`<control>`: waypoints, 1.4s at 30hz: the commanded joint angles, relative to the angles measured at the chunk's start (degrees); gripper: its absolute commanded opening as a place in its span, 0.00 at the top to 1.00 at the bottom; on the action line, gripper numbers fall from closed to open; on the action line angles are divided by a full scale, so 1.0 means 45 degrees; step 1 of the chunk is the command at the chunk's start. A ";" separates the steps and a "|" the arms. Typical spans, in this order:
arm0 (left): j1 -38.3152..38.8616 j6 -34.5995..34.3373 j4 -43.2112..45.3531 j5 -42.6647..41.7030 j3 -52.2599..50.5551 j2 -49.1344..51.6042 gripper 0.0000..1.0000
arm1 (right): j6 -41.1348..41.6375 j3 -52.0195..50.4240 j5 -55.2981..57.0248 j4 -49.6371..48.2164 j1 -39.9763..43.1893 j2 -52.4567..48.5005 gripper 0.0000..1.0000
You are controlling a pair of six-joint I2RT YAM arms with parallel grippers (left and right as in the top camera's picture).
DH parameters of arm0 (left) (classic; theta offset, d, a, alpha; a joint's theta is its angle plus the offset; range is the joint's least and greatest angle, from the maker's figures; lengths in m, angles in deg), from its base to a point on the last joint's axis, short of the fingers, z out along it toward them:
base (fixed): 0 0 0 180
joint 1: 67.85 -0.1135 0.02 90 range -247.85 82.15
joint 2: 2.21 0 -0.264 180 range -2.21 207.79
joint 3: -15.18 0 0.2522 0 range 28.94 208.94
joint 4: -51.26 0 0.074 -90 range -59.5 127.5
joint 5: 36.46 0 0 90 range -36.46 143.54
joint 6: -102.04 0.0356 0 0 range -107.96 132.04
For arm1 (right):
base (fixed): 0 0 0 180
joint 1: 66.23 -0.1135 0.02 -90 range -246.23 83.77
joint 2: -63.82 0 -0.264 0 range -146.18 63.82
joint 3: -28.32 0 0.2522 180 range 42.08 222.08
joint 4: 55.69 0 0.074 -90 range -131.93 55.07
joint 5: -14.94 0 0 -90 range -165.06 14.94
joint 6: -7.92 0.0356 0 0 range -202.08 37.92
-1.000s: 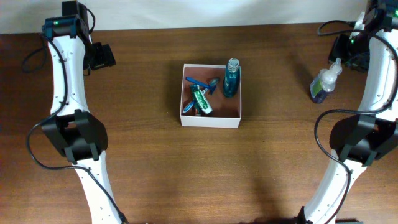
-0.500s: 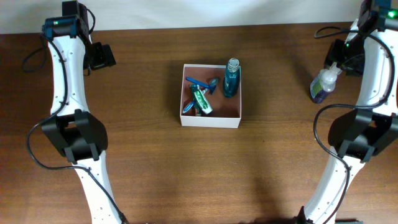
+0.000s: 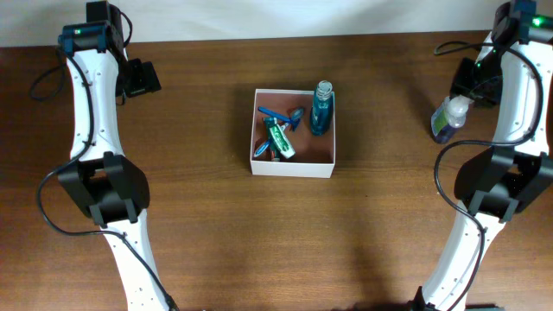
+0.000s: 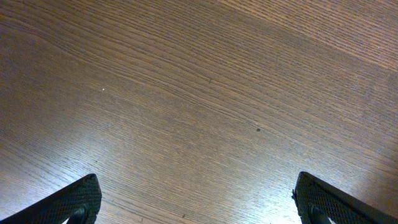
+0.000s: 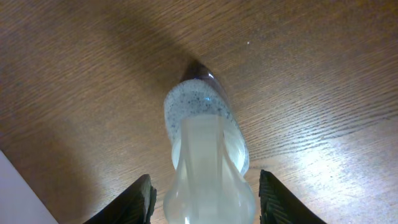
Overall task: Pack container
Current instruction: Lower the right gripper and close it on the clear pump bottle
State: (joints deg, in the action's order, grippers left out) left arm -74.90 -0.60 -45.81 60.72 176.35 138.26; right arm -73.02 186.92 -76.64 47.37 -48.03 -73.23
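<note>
The container (image 3: 292, 170), a shallow square white box, sits at mid-table. It holds an upright blue bottle (image 3: 320, 112), a green toothpaste tube (image 3: 279, 138) and a blue razor (image 3: 275, 113). A clear spray bottle (image 3: 448, 119) with speckled liquid stands at the far right. My right gripper (image 3: 467, 93) is open at its top. In the right wrist view the bottle (image 5: 205, 137) stands between the open fingers (image 5: 205, 200), with gaps on both sides. My left gripper (image 3: 143, 78) is open and empty at the back left, over bare wood (image 4: 199, 200).
The wooden table (image 3: 207, 233) spreads around the box. The table's back edge meets a white wall close behind both grippers. Cables hang from both arms.
My right gripper has moved left and toward the spray bottle, now at its top. The left arm and the box contents have not moved.
</note>
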 commanded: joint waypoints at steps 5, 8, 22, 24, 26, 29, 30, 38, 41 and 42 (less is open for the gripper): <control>-0.0053 0.0068 -0.0010 0.0141 -0.0063 -0.0219 0.01 | 0.0092 -0.0068 -0.0068 -0.0039 0.0044 -0.0243 0.53; -0.0053 0.0063 -0.0010 0.0141 -0.0063 -0.0219 0.01 | 0.0092 -0.0068 -0.0063 -0.0063 0.0044 -0.0282 0.54; -0.0053 0.0068 -0.0010 0.0141 -0.0063 -0.0219 0.01 | 0.0087 -0.0063 0.0068 -0.0053 0.0044 -0.0272 0.72; -0.0053 0.0068 -0.0010 0.0141 -0.0063 -0.0219 0.01 | 0.0087 -0.0063 0.0063 -0.0005 0.0044 -0.0257 0.72; -0.0053 0.0063 -0.0010 0.0141 -0.0063 -0.0219 0.01 | 0.0087 -0.0063 0.0058 0.0068 0.0044 -0.0214 0.72; -0.0053 0.0068 -0.0010 0.0141 -0.0063 -0.0219 0.01 | 0.0068 -0.0039 -0.0107 0.0282 0.0044 -0.0044 0.72; -0.0053 0.0068 -0.0010 0.0141 -0.0063 -0.0219 0.01 | 0.0029 -0.0034 -0.0228 0.0325 0.0044 0.0024 0.72; -0.0053 0.0063 -0.0010 0.0141 -0.0063 -0.0219 0.01 | -0.0272 0.0554 -0.1593 0.1205 0.0034 0.0539 0.73; -0.0053 0.0063 -0.0010 0.0141 -0.0063 -0.0219 0.00 | -0.0296 0.0879 -0.2336 0.1661 0.0029 0.0709 0.73; -0.0053 0.0068 -0.0010 0.0141 -0.0063 -0.0219 0.01 | -0.0296 0.0957 -0.2526 0.1792 0.0029 0.0782 0.73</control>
State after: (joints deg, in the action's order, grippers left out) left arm -74.90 -0.60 -45.81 60.72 176.35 138.26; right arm -73.54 188.16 -82.65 54.43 -48.03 -74.02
